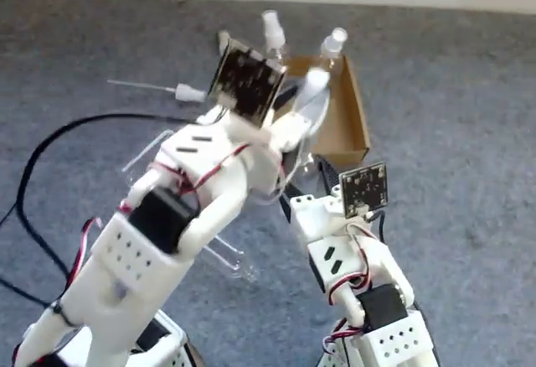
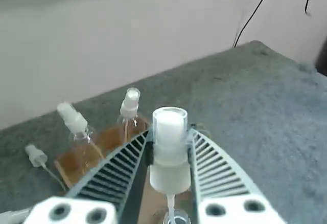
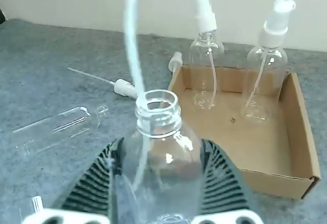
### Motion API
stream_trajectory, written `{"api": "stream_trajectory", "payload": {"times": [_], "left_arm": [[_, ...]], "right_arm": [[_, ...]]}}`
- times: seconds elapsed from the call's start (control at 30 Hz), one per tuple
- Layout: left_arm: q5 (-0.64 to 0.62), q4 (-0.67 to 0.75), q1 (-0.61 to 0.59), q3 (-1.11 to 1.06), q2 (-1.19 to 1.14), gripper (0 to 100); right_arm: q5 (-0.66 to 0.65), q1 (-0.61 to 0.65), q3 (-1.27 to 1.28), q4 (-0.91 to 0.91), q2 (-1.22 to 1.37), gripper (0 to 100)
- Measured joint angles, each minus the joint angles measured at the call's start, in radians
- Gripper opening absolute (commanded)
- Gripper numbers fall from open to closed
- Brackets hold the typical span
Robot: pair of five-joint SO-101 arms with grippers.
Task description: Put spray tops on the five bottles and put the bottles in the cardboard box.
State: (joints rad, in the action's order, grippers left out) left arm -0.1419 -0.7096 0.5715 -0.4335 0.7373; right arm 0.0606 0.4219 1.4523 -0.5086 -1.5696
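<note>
While ribbed left fingers [image 2: 122, 169] are clamping a white spray top [image 2: 169, 155], its thin tube [image 3: 134, 55] is dipping into the clear bottle [image 3: 158, 155] the right fingers [image 3: 222, 183] are gripping.

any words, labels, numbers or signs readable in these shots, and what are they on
No text can be read.
Circuit boards on the arms: tiny marks, too small to read.
Cardboard box: plain, no print seen.
Two capped bottles in the box: clear, no labels.
Spray top in the left claw: plain white.
Open bottle in the right claw: clear, no label.
</note>
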Motion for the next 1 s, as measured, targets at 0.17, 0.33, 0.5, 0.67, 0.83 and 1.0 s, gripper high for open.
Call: {"api": "stream_trajectory", "payload": {"times": [0.17,0.33,0.5,0.67,0.83,1.0], "left_arm": [[0.068,0.0,0.003,-0.178,0.101,1],[0.086,0.0,0.005,-0.242,0.107,8],[0.089,-0.002,0.003,-0.245,0.117,11],[0.091,-0.014,0.003,-0.216,0.118,11],[0.094,-0.063,0.003,-0.095,0.12,11],[0.094,-0.077,0.003,-0.044,0.12,11]], "right_arm": [[0.0,0.002,0.0,0.0,0.0,0.4],[0.0,0.002,0.0,0.0,0.0,0.4],[0.0,0.0,0.0,0.0,0.0,0.4],[0.0,0.0,0.0,0.0,0.0,0.4],[0.002,-0.003,0.0,0.0,0.0,0.4],[0.002,-0.006,0.0,0.0,0.0,0.4]]}}
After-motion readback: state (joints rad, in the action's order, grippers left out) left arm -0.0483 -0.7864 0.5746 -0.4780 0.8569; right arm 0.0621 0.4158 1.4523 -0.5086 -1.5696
